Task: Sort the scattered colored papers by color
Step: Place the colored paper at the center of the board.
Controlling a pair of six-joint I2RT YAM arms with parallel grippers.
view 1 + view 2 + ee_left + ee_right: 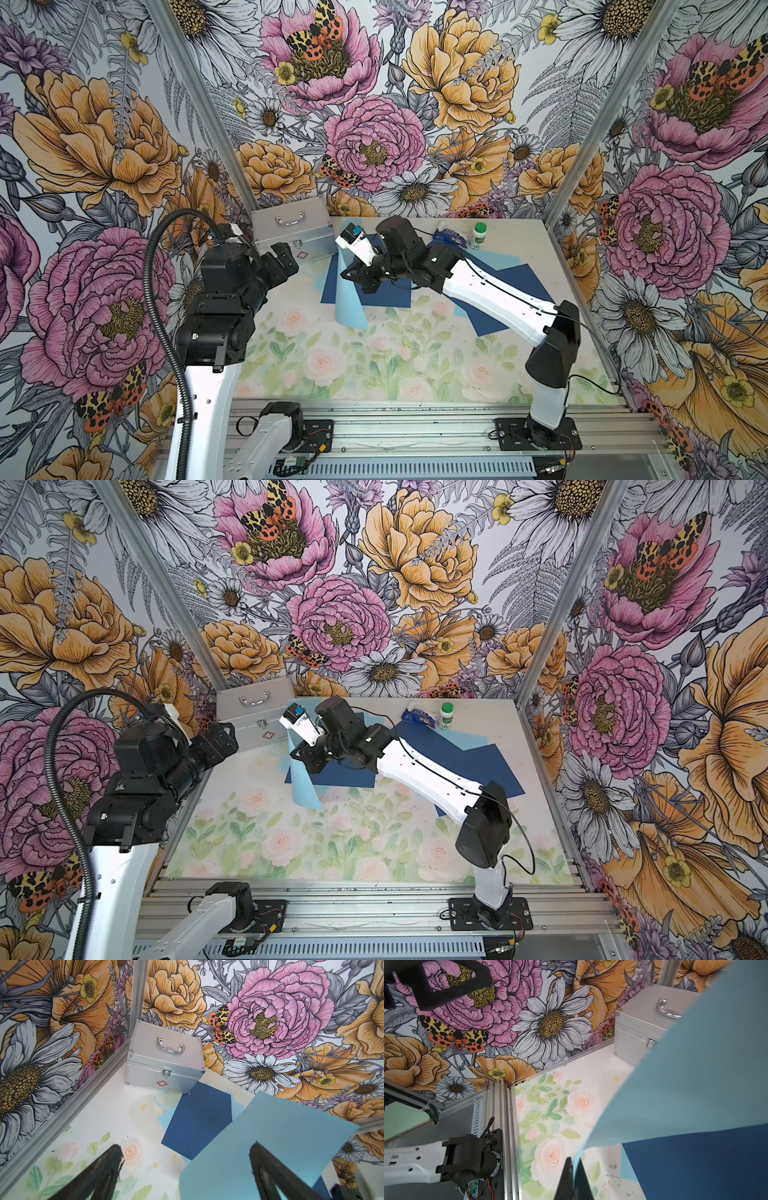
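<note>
My right gripper (347,275) (573,1162) is shut on the edge of a light sky-blue paper (350,305) (303,789) (695,1074). The sheet is lifted and curls, its lower end reaching down toward the mat. Under it a dark navy paper (384,296) (199,1113) (706,1163) lies flat on other light blue sheets. Further right are another navy paper (513,286) (494,766) and a flat light blue paper (494,259). My left gripper (286,259) (185,1157) hovers open to the left, holding nothing. In the left wrist view the lifted light blue paper (280,1136) lies behind one fingertip.
A shut silver case (295,232) (164,1064) (639,1028) stands in the back left corner. A crinkled blue-and-white packet (449,239) and a white bottle with a green cap (478,237) sit at the back right. Floral walls close in three sides.
</note>
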